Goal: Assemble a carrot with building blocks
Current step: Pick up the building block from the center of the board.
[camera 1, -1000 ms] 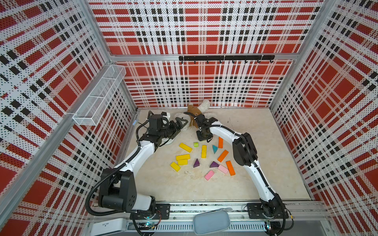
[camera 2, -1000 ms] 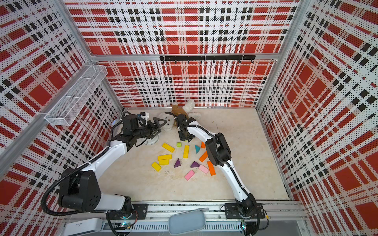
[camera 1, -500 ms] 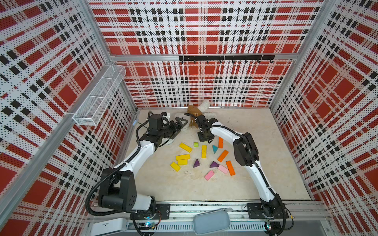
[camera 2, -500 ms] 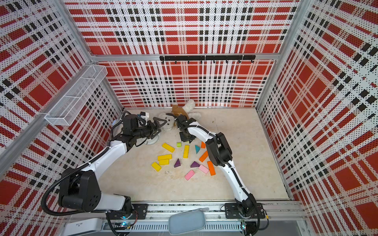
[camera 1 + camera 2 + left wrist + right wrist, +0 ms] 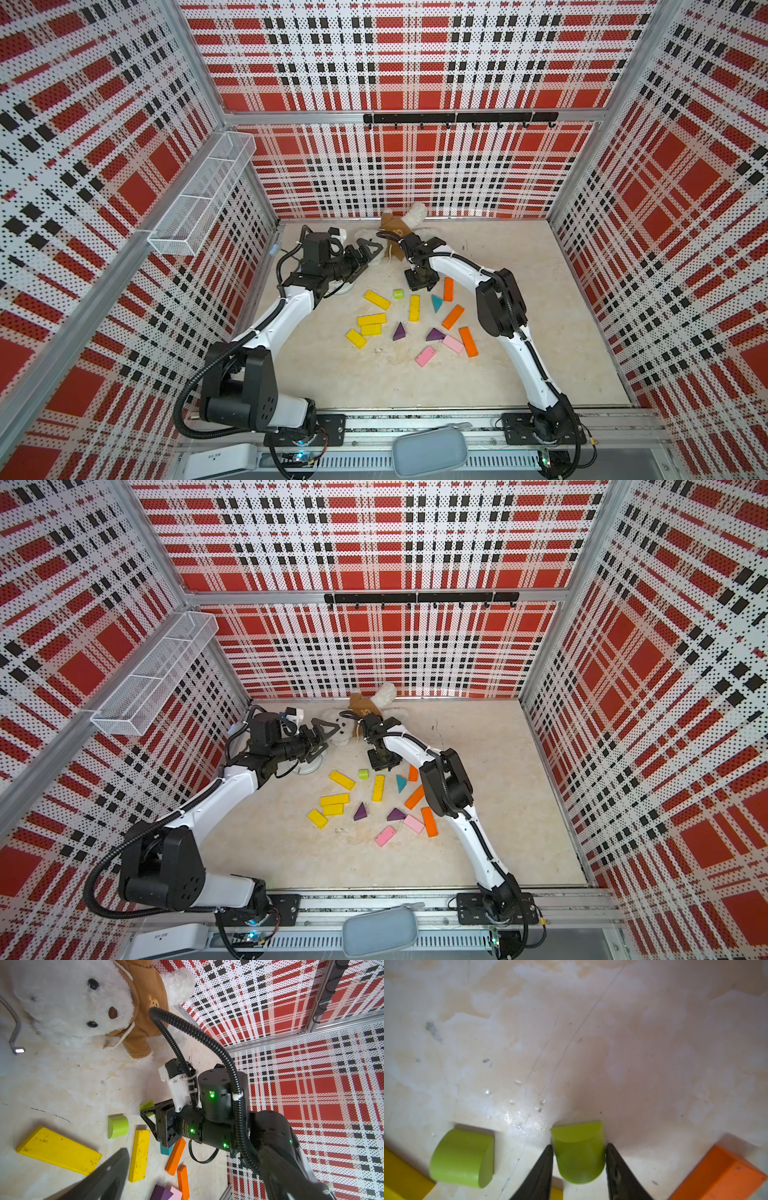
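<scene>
Almost nothing has shifted since a second ago: the left arm stands where it stood, the right has edged a little to the right, and the building blocks (image 5: 414, 307) lie scattered as they lay.

In both top views the right tool (image 5: 419, 281) points down at the tabletop (image 5: 561, 332) on the far edge of the scatter, between a loose lime-green block (image 5: 398, 294) and an orange block (image 5: 448, 289). Whatever it is closing on is hidden beneath it. The left tool (image 5: 325, 737) hangs well apart near the plush bear (image 5: 384, 694), its jaws spread and empty.

The left wrist view sees the right tool from the side. It shows the lime-green block (image 5: 146, 1105) low at the fingertips.

The right wrist view settles the grip: both fingers (image 5: 546, 1167) straddle the block's sides, not yet clenched on it. Its flat end face turns toward the wrist, so its axis runs along the fingers. The orange block lies near on one side and the loose green one just beside on the other.

The green piece probably serves as the carrot's top, so the coming move would turn on carrying it toward the orange pieces. The right arm is by far the nearer.
</scene>
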Available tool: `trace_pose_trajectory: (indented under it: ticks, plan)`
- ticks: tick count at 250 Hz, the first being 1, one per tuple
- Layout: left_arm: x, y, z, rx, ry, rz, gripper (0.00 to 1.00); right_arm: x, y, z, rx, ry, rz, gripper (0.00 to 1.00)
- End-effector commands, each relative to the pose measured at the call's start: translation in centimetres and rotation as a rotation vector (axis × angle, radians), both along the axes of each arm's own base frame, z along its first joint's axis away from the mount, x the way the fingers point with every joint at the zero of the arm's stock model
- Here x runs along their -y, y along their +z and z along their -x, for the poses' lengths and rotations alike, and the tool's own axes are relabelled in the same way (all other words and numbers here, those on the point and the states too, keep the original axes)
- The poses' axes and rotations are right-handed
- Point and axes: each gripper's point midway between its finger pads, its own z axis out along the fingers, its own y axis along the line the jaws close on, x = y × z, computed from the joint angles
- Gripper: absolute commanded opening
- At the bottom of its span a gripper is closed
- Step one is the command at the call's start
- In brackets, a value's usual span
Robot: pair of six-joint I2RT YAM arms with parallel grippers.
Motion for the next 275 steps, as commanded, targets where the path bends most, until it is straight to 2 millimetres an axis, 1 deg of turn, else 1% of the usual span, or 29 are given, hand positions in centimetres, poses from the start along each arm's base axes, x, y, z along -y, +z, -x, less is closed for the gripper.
trace_pose_trajectory:
  ticks: [1, 50, 66, 114, 154, 210, 248, 275]
  plan:
    - [0.5, 0.7, 0.1, 0.023, -0.016, 0.014, 0.99, 0.2, -0.7, 0.4, -0.033, 0.014, 0.022, 0.41]
    - [0.5, 0.8, 0.1, 0.028, -0.017, 0.014, 0.99, 0.8, -0.2, 0.0, 0.003, 0.006, 0.049, 0.37]
    - [0.5, 0.8, 0.2, 0.029, -0.019, 0.015, 1.00, 0.9, 0.4, -0.3, 0.027, -0.004, 0.043, 0.36]
    - [0.6, 0.9, 0.2, 0.033, -0.021, 0.013, 0.99, 0.3, 2.4, -0.9, 0.090, -0.012, -0.010, 0.36]
    - [0.7, 1.0, 0.2, 0.036, -0.023, 0.011, 0.99, 0.4, 3.2, -1.4, 0.110, -0.022, -0.032, 0.36]
    - [0.8, 0.9, 0.3, 0.036, -0.028, 0.010, 1.00, 1.0, 3.9, -1.5, 0.131, -0.033, -0.041, 0.36]
    - [1.0, 0.9, 0.4, 0.036, -0.034, 0.008, 1.00, 1.8, 4.6, -1.6, 0.145, -0.047, -0.046, 0.36]
    - [1.3, 0.9, 0.4, 0.040, -0.046, 0.010, 1.00, 2.8, 5.2, -1.7, 0.156, -0.056, -0.041, 0.36]
